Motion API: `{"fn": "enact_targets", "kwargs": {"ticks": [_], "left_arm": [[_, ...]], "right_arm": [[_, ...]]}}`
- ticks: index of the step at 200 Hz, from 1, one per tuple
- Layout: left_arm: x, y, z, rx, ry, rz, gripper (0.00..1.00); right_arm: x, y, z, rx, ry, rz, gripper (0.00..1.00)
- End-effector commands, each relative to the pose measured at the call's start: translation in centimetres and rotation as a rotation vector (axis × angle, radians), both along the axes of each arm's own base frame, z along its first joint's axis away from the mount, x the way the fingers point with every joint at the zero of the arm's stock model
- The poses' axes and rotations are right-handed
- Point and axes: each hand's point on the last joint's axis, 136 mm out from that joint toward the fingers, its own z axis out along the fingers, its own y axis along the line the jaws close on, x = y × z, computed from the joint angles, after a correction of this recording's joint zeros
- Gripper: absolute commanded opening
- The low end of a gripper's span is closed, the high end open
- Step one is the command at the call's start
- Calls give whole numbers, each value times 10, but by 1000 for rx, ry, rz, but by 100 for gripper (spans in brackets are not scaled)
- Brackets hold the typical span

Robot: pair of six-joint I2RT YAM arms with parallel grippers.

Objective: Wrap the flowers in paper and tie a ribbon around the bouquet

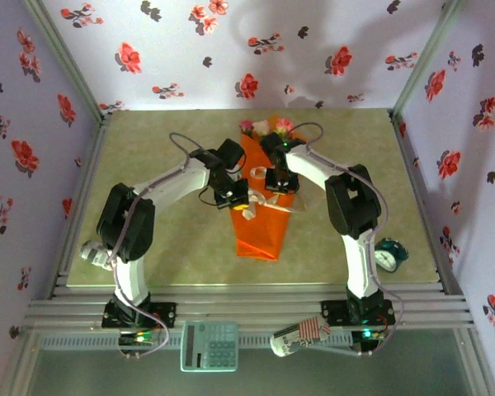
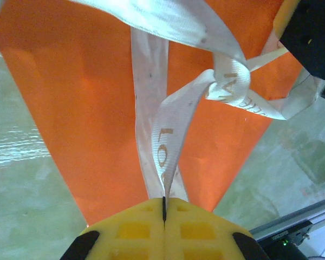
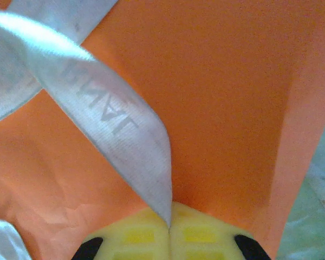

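As we work on the tie, the bouquet (image 1: 262, 216) lies flat near the middle of the tabletop (image 1: 157, 247). Its narrow end points toward our bases, and the flowers (image 1: 266, 126) sit at the far, wide end. That lie suits us: the orange paper (image 2: 81, 108) is already rolled into a cone, so the ribbon (image 2: 168, 135) can cross its waist while the surface carries the cone.

Our left gripper (image 2: 164, 208) is clenched on one strand of the ribbon. In the left wrist view the strip runs straight into the seam between the yellow pads, with no gap showing. Our right gripper (image 3: 169, 218) is likewise pinched on a ribbon strand, which narrows to a point where it enters the closed pads. Both sit just above the paper, the left one at the cone's left edge and the right one over its right half. We judge this is because the two ends need pulling in opposite directions to draw the tie snug.

Between them the strands cross and twist loosely over the paper, and the loop looks slack. Whether it is a full knot we cannot tell. We judge the wrapping done and the tying partway. A hard pull could crease the thin paper or slide the cone sideways, so even, gentle tension seems called for.
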Motion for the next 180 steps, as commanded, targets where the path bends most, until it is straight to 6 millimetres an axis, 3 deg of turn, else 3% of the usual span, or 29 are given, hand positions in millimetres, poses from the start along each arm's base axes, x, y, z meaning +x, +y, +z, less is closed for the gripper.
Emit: {"fn": "enact_targets", "kwargs": {"ticks": [1,21,48,106,180], "left_arm": [[2,28,20,99,-23,-21,0],[8,50,29,180,-39,-22,0],[13,80,42,314,-76,-41,0],[28,141,38,520,-79,6,0],[66,176,30,457,-95,200,0]], "right_arm": [[18,-15,31,-3,-121,-64,0],[31,-22,47,9,-160,-63,0],[33,-35,61,-40,-179,-41,0],[31,-73,72,-87,-226,-102,0],[26,-125,71,-156,-207,-156,0]]}}
